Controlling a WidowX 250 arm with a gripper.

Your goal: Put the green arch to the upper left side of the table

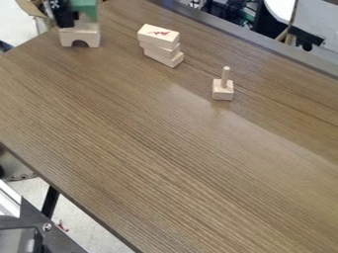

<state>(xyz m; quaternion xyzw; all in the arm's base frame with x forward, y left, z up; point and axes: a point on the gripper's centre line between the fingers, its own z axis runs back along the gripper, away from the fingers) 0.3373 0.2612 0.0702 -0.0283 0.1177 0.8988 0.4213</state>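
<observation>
Black gripper (64,15) at upper left, cut by top edge, hanging down with a slight slant; lower end leans toward view's right. Rest of arm out of frame. Sits right beside green arch (84,7), on its left in the view, overlapping the pale wood pieces under it. Claw state: can't tell; contact with the green piece also unclear.

Green arch is at the table's (132,128) upper left corner area, above a natural wood arch block (80,36) that stands on the tabletop, opening down. Its top is cropped, so full outline unclear.

To the right, stack of three wood blocks (159,43), layers offset, red marking on the top one. Farther right, square wood block with upright peg (223,90), standing apart from the stack.
</observation>
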